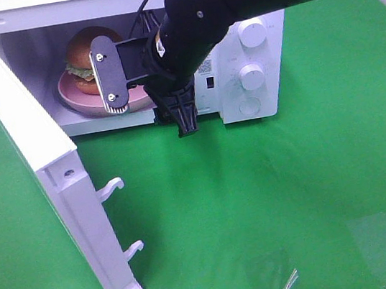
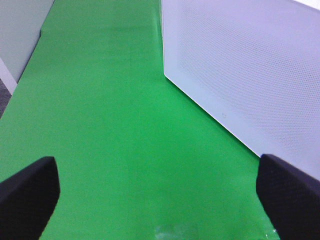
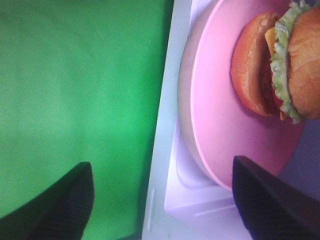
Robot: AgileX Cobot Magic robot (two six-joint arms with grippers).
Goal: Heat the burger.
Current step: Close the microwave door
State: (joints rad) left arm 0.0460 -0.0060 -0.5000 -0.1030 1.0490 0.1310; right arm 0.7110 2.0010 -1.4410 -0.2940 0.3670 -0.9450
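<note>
The burger, with a golden-brown bun and green lettuce, sits on a pink plate inside the open microwave. My right gripper hangs at the mouth of the oven cavity, just in front of the plate. In the right wrist view its fingers stand wide apart. The plate's near edge lies between them untouched, and the burger is further in. My left gripper is open over bare green cloth, holding nothing, and is out of the exterior high view.
The microwave door swings out to the left towards the front, its latch hooks pointing inward. Its perforated outer face stands close beside the left gripper. Two knobs are on the right panel. Green cloth covers the table.
</note>
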